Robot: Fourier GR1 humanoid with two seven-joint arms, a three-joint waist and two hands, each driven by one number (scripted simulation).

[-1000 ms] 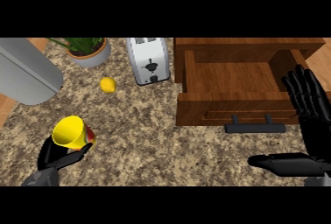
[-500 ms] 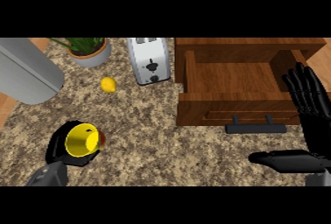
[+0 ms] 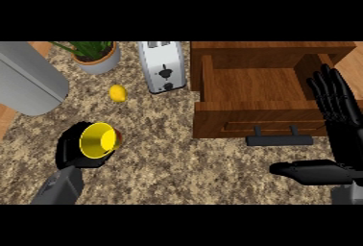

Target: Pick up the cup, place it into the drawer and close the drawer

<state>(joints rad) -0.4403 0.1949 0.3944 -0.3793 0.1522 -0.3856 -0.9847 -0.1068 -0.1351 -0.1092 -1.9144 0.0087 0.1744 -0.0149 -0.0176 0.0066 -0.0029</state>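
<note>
Left robot hand [image 3: 77, 150] curled round the yellow cup [image 3: 98, 140], lower left, up off the counter [image 3: 177, 163], mouth tipped toward you. Right robot hand [image 3: 333, 120] spread flat beside the open drawer [image 3: 251, 86]. Carry the cup right, clear the drawer's front wall, level it before lowering. Count: one cup, one drawer, one toaster [image 3: 162, 65], one lemon [image 3: 117, 92], one potted plant [image 3: 96, 55].

Potted plant [image 3: 94, 54], toaster [image 3: 162, 66], lemon [image 3: 117, 92] — all on granite counter [image 3: 184, 168].
</note>
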